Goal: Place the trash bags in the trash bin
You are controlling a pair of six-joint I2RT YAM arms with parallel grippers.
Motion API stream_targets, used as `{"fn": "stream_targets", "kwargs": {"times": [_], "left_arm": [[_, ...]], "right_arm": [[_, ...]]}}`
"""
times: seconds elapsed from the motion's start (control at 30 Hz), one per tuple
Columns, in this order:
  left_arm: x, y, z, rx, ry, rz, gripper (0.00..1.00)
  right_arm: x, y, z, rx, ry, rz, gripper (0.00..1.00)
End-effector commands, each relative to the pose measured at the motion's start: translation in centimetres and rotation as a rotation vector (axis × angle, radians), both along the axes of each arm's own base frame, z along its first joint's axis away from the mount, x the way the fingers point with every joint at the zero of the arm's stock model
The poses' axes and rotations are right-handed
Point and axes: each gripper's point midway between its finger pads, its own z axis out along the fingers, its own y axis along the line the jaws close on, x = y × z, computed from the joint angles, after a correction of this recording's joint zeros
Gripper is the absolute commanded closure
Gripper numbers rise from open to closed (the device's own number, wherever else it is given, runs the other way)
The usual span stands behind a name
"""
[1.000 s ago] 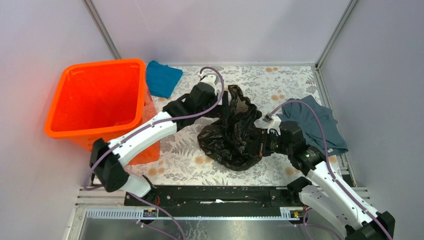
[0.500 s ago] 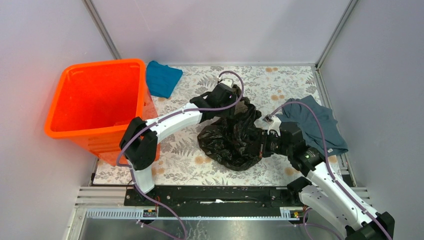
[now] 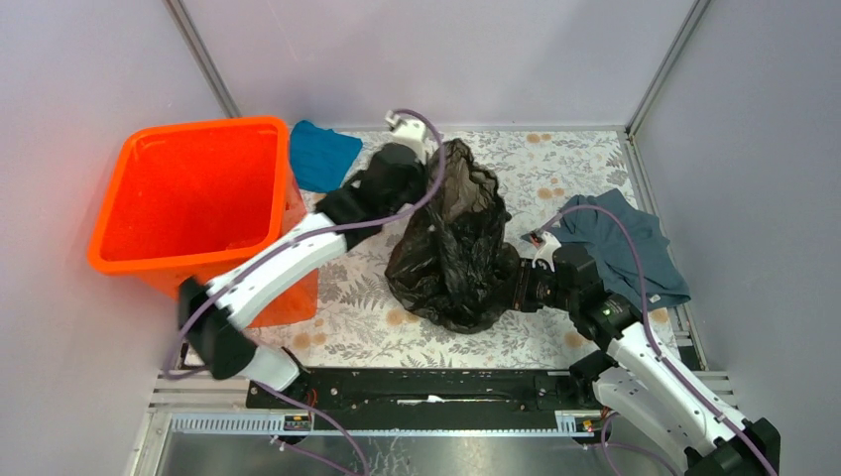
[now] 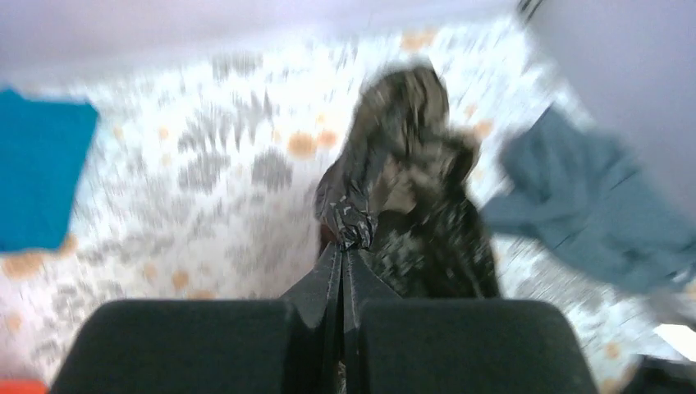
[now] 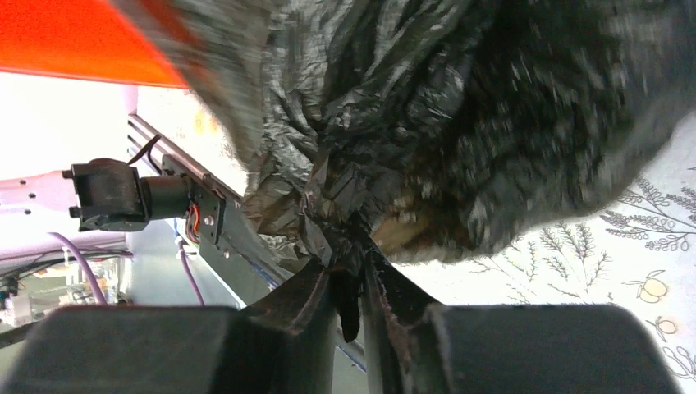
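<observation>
The black trash bag (image 3: 451, 248) stands drawn up into a tall crumpled shape on the floral mat. My left gripper (image 3: 434, 171) is shut on a pinch of film at the bag's top, and in the left wrist view its closed tips (image 4: 345, 248) pinch that twisted film while the bag (image 4: 410, 180) hangs below. My right gripper (image 3: 518, 288) is at the bag's lower right side. Its fingers (image 5: 349, 264) stand slightly apart, with a loose strip of black film (image 5: 410, 123) between them. The orange trash bin (image 3: 198, 124) stands at the far left, to the left of both grippers.
A small teal cloth (image 3: 322, 154) lies right of the bin's back corner. A grey-blue cloth (image 3: 635, 243) lies by the right wall behind my right arm. The black base rail (image 3: 426, 387) runs along the near edge. Walls close in the back and sides.
My left gripper reached the bag's top, shut on it and pulled it up and back to the left, stretching the bag taller. My right gripper's jaws have parted a little.
</observation>
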Motion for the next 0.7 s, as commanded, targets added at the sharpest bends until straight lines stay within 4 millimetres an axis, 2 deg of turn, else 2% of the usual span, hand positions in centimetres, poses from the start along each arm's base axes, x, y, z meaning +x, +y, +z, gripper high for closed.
{"fn": "stream_targets", "kwargs": {"times": [0.0, 0.07, 0.1, 0.17, 0.23, 0.3, 0.37, 0.43, 0.5, 0.57, 0.63, 0.67], "left_arm": [[-2.9, 2.0, 12.7, -0.199, -0.282, -0.081, 1.0], [-5.2, 2.8, 15.1, -0.269, -0.34, -0.132, 1.0], [-6.1, 3.1, 15.6, -0.291, -0.354, -0.152, 1.0], [-7.0, 3.7, 13.9, -0.287, -0.331, -0.161, 1.0], [-7.0, 4.6, 10.7, -0.249, -0.273, -0.12, 1.0], [-6.6, 5.5, 6.1, -0.202, -0.164, -0.04, 1.0], [-7.1, 5.3, 1.9, -0.163, -0.07, -0.051, 1.0], [-7.8, 5.4, -0.5, -0.144, -0.016, -0.066, 1.0], [-8.0, 6.5, -0.7, -0.131, -0.024, -0.031, 1.0], [-8.0, 7.8, 0.2, -0.107, -0.064, 0.007, 1.0], [-7.8, 8.8, 1.2, -0.072, -0.091, 0.032, 1.0], [-7.8, 9.0, 1.5, -0.059, -0.097, 0.035, 1.0]], "right_arm": [[2.4, 1.7, 2.3, 0.074, -0.046, -0.015, 0.73], [3.4, 1.9, 3.4, 0.067, -0.073, -0.021, 0.7], [3.8, 2.0, 3.9, 0.06, -0.086, -0.025, 0.66], [4.4, 1.9, 4.3, 0.044, -0.103, -0.036, 0.6], [4.6, 1.6, 3.9, 0.034, -0.104, -0.054, 0.59], [4.5, 1.2, 2.6, 0.028, -0.087, -0.08, 0.58], [4.0, 0.5, -0.2, 0.004, -0.039, -0.119, 0.61], [3.7, -0.5, -2.0, -0.034, -0.004, -0.17, 0.62], [3.4, -1.7, -3.4, -0.08, 0.021, -0.22, 0.58], [3.4, -3.2, -4.0, -0.138, 0.034, -0.283, 0.49], [3.9, -5.2, -2.8, -0.208, -0.003, -0.368, 0.35], [4.4, -5.9, -1.7, -0.221, -0.046, -0.397, 0.25]]}}
